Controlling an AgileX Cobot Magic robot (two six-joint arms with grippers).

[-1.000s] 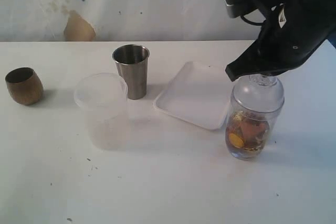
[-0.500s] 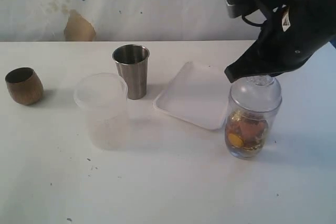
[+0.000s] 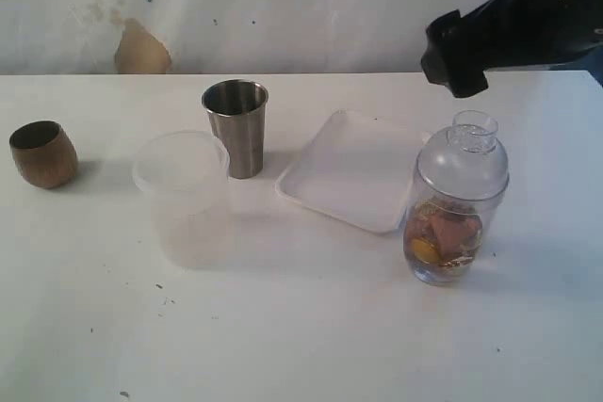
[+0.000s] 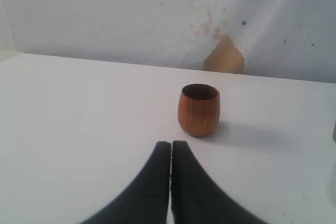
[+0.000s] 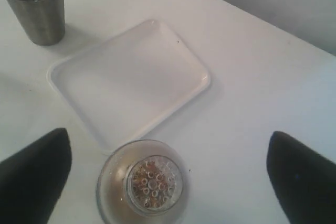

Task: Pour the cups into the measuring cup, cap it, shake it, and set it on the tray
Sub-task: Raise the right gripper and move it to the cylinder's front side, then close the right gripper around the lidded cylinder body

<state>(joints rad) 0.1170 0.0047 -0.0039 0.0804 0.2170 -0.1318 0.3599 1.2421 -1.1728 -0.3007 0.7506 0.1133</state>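
Table (image 3: pixel 301 345): white, lightly speckled, carries everything.

Tray (image 3: pixel 353 171): white, lying flat and bare, right of centre. Nothing set on it yet.

Right gripper (image 5: pixel 168 150): raised above the capped vessel, jaws spread as wide as I see them go, one finger to either side, nothing between them. Not touching the lid.

Frosted cup (image 3: pixel 184 200): upright, left of centre. Looks empty, though its haze makes that hard to confirm.

Measuring cup (image 3: pixel 450 233): upright on the table at the tray's right-hand corner, off it. Touching the rim or merely just beside it: cannot tell. Amber and brown bits fill the lower part. Dome lid (image 3: pixel 464 162) sits on top; the right wrist view looks straight down through its strainer neck.

Steel tumbler (image 3: pixel 236 129): upright just behind the frosted cup, near the tray's left corner.

Wooden cup (image 3: pixel 42 152): upright at far left, well apart from the rest.

Left gripper (image 4: pixel 170 153): well above the table, back from the wooden cup, jaws pressed together on nothing.

Judgement: pouring and capping look done. Whether the shake is done, the pictures cannot say. The vessel stands free, so the step in hand is a fresh grasp.

Next move calls for: right jaws lowered and centred about the vessel, closing firmly enough that lid and body stay together, then a shake if due, then a short carry onto the tray, set down flat inside the rim.
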